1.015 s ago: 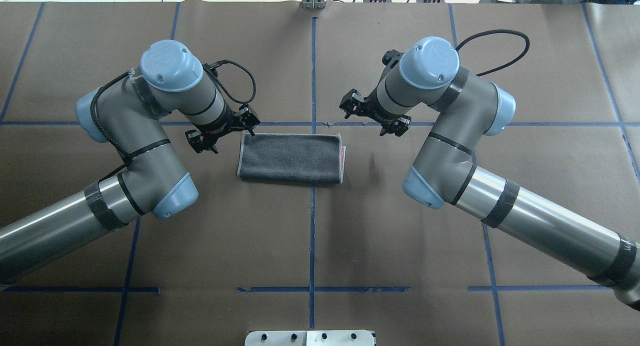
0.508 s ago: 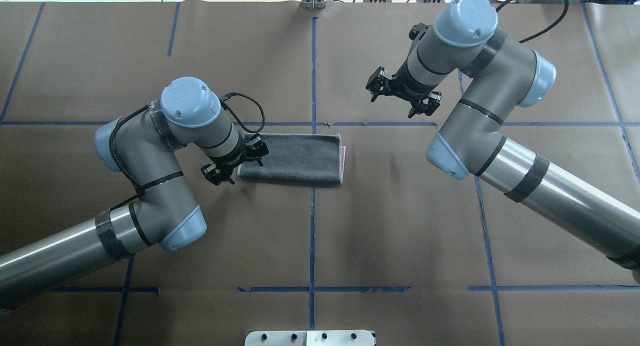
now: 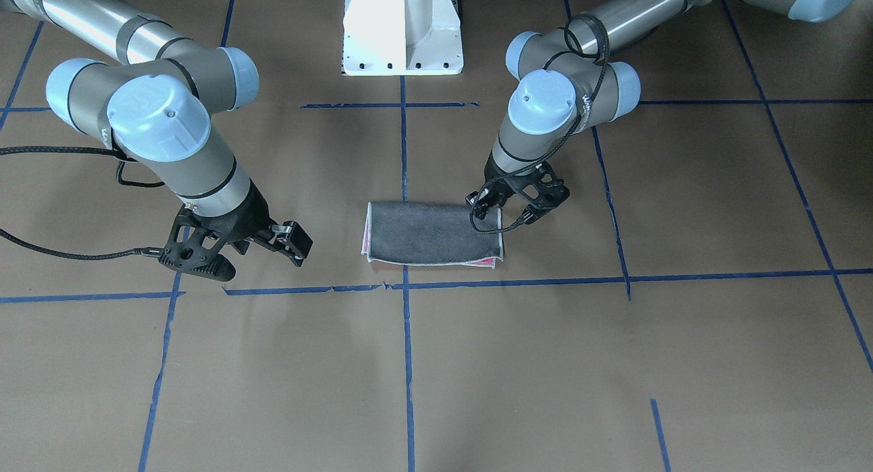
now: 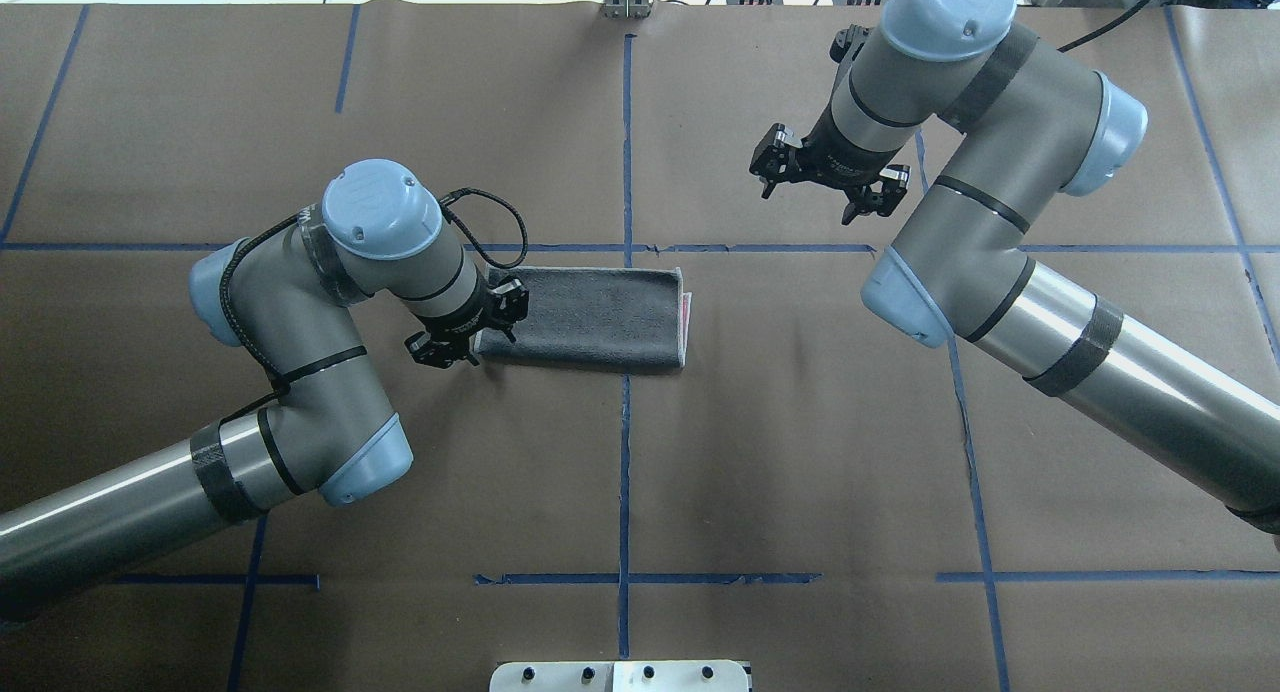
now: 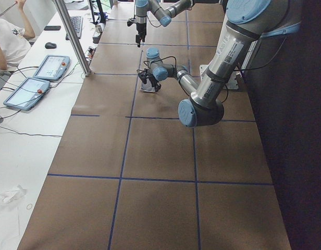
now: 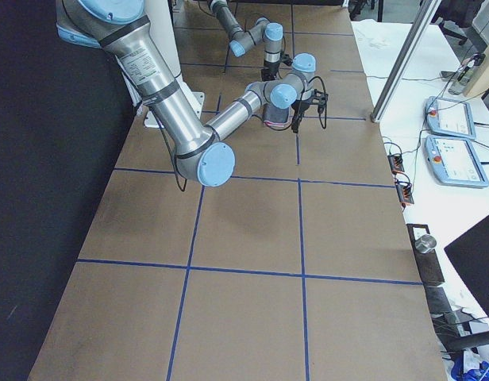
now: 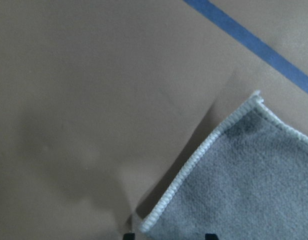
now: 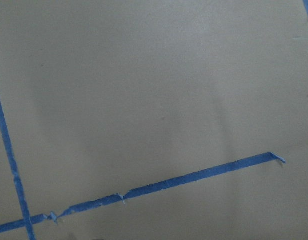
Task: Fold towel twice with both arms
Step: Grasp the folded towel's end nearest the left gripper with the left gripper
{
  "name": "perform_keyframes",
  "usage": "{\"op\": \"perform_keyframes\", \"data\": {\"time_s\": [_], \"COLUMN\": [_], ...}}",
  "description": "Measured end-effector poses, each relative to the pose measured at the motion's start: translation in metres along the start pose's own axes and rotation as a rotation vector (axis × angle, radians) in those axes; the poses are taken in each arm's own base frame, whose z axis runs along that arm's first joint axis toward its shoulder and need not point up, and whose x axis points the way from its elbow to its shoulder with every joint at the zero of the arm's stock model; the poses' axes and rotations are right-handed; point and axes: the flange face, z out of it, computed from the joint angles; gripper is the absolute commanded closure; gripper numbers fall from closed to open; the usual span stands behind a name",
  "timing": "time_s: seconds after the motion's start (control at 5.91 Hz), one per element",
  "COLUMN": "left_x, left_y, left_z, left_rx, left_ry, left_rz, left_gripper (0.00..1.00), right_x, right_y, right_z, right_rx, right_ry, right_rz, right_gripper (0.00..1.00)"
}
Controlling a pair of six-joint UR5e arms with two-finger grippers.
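The towel lies folded into a rectangle at the table's middle, grey face up, with a sliver of pink showing at its right end; it also shows in the front view. My left gripper is open and low at the towel's near-left corner. In the left wrist view the towel's white-edged corner sits just ahead of the two fingertips. My right gripper is open and empty, raised above bare paper, far to the right of and beyond the towel. It also shows in the front view.
Brown paper with blue tape lines covers the table. The white pedestal base stands at the robot's side. A metal bracket sits at the far edge. Tablets lie on a side table.
My left gripper moved from the towel's far-left corner toward me to its near-left corner and lower. My right arm swung away from the towel, farther out and to the right.
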Motion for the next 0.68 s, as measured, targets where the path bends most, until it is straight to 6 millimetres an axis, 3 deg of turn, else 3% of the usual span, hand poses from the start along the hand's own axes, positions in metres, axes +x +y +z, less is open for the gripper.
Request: {"op": "perform_keyframes", "data": {"time_s": [0.68], "left_x": [-0.0024], "left_y": [-0.0076], "left_z": [0.0029], "left_rx": [0.013], "left_ry": [-0.004], "left_rz": [-0.006], "left_gripper": [0.49], "right_x": [0.0069], "right_y": [-0.0023], "right_z": [-0.0025], "right_rx": [0.003], "right_ry": [0.002], "right_rz": [0.004], "right_gripper": [0.00]}}
